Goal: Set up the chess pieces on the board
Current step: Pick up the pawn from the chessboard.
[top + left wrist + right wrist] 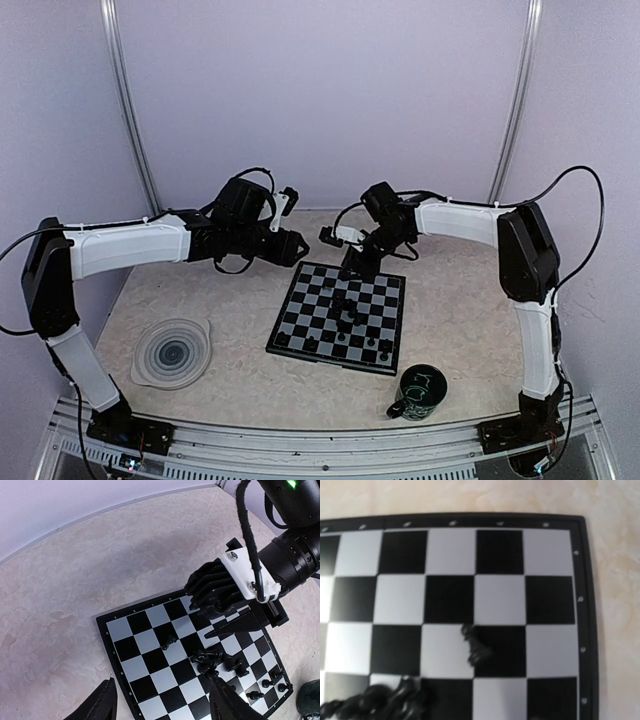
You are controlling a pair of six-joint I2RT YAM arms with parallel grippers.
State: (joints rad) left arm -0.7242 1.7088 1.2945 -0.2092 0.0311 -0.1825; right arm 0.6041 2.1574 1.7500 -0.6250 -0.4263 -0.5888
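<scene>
1. Top view: illumination is even and diffuse. The walls carry a lavender cast, and the arms throw only faint, soft shadows on the table [240, 385].
2. Left wrist view: focus is sharp at centre. Wide-angle optics bow the edges of the board [142, 642].
3. Right wrist view: the picture is soft throughout, and the chess pieces [476, 650] appear smeared, without crisp outlines.
</scene>
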